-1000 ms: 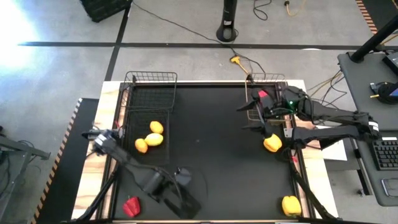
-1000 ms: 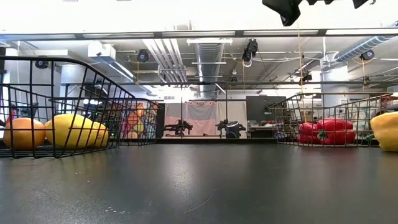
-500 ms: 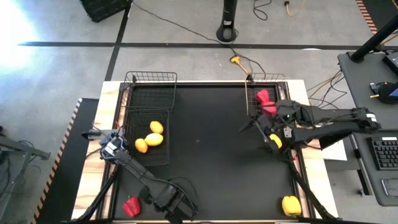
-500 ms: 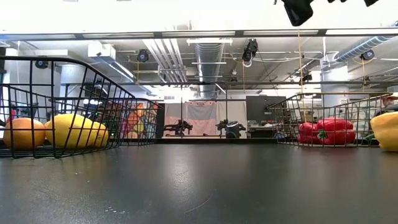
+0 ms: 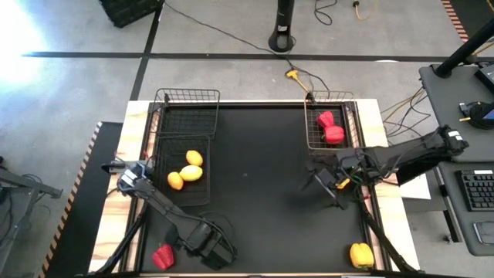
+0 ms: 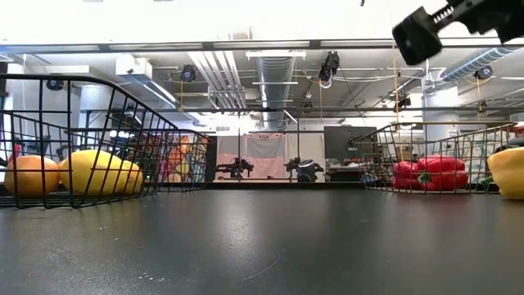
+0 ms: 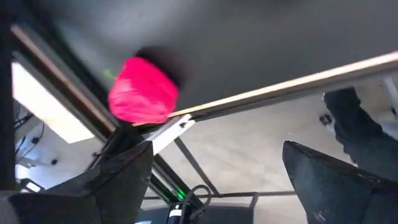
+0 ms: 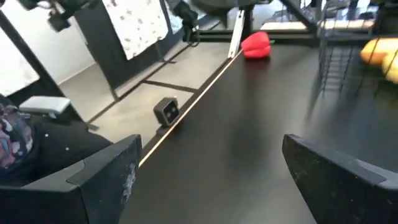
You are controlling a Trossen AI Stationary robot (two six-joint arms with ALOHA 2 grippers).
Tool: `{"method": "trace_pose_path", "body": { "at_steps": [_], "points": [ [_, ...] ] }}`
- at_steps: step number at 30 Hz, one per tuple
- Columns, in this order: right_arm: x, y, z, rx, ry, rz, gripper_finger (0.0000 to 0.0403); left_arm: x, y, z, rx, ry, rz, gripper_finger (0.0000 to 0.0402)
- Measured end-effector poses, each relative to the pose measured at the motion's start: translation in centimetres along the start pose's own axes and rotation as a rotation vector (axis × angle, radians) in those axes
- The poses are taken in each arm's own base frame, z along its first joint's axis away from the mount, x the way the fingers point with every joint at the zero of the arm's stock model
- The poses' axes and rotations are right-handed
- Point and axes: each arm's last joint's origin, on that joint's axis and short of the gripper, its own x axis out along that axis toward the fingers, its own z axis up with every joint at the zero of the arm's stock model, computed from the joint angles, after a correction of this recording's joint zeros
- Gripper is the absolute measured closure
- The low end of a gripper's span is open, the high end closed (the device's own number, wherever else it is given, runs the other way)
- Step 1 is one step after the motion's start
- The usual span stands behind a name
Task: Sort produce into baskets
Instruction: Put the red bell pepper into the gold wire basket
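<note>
One red pepper (image 5: 162, 256) lies loose at the frame's lower left, just left of the left gripper (image 5: 210, 252), whose fingers are spread and empty; the right gripper (image 5: 326, 183), also spread, hovers mid-right.

3 lemons (image 5: 187, 170) sit in the left basket (image 5: 183, 199), 2 peppers (image 5: 329, 128) in the right basket (image 5: 312, 143).

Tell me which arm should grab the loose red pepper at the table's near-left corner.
Left. Its open hand sits right beside the red pepper; the right hand is across the table.
</note>
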Motion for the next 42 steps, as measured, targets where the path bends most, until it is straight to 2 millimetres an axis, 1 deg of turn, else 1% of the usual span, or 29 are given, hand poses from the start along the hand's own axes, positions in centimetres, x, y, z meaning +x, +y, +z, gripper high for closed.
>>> {"method": "trace_pose_path", "body": {
  "at_steps": [3, 6, 8, 10, 13, 15, 21, 25, 28, 31, 38, 42],
  "points": [
    [0.2, 0.1, -1.3, 0.036, 0.016, 0.012, 0.0022, -0.1, 2.3, -0.2, -0.083, -0.007, 0.023, 0.0062],
    [0.4, 0.2, -2.0, 0.078, 0.035, 0.024, 0.0022, 0.1, 4.7, -0.3, -0.204, -0.016, 0.039, 0.0062],
    [0.5, 0.4, -2.4, 0.093, 0.041, 0.034, 0.0022, 0.6, 5.6, -0.2, -0.29, -0.012, 0.024, 0.0062],
    [0.5, 0.5, -2.8, 0.106, 0.046, 0.04, 0.0022, 1.2, 6.1, 0.0, -0.361, 0.0, -0.003, 0.0062],
    [0.6, 0.5, -3.2, 0.117, 0.053, 0.045, 0.0022, 2.6, 6.5, 0.4, -0.524, 0.043, 0.004, 0.0062],
    [0.6, 0.5, -3.4, 0.119, 0.056, 0.045, 0.0022, 3.5, 6.6, 0.4, -0.557, 0.069, 0.009, 0.0062],
    [0.6, 0.5, -3.4, 0.125, 0.049, 0.042, 0.0022, 5.8, 6.2, 0.8, -0.521, 0.099, -0.017, 0.0062],
    [0.6, 0.4, -3.2, 0.122, 0.029, -0.003, 0.0022, 7.6, 6.1, 0.8, -0.486, 0.115, -0.041, 0.0062],
    [0.6, 0.4, -3.2, 0.123, 0.025, -0.005, 0.0022, 8.5, 6.0, 0.8, -0.47, 0.131, -0.065, 0.0062],
    [0.6, 0.4, -3.2, 0.132, 0.026, -0.005, 0.0022, 8.7, 6.3, 0.8, -0.472, 0.122, -0.066, 0.0062],
    [0.6, 0.4, -3.0, 0.13, 0.01, -0.002, 0.0022, 8.2, 6.8, 0.4, -0.491, 0.132, -0.077, 0.0062],
    [0.6, 0.4, -2.7, 0.111, -0.019, 0.003, 0.0022, 8.4, 7.0, 0.0, -0.493, 0.146, -0.052, 0.0057]
  ]
}}
